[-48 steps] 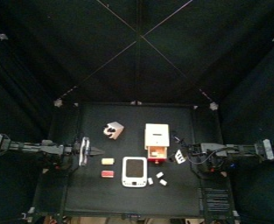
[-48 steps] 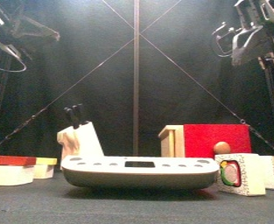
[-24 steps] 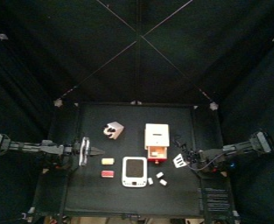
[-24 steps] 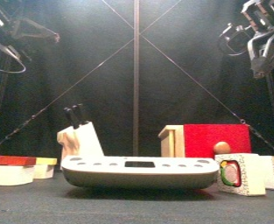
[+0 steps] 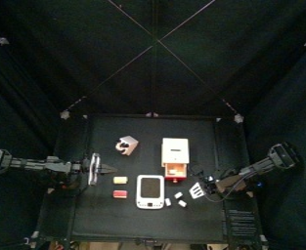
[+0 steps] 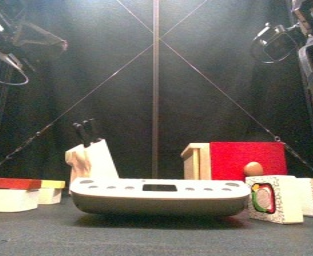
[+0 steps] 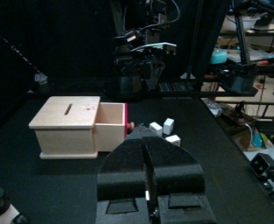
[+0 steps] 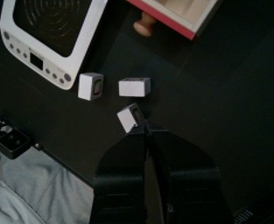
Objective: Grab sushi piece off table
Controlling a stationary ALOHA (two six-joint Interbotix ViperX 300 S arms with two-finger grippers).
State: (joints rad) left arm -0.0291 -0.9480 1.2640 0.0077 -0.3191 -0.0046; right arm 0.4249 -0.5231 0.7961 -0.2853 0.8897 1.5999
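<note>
- Swinging toward the table's front edge since the earlier frame, the right gripper [image 8: 151,131] now hangs with its jaws clenched and empty, just above three small white cubes [image 8: 132,115].
- That looks like a transit pose. The sushi piece [image 5: 118,193] lies untouched on the table [image 5: 103,225], left of the white scale [image 5: 149,190] and well apart from it.
- Nearer the sushi, the left gripper [image 7: 150,140] rests with its jaws pressed together, holding nothing.
- The wooden box [image 5: 178,149] has its red drawer [image 6: 246,160] slid partly out; I cannot tell what is inside.
</note>
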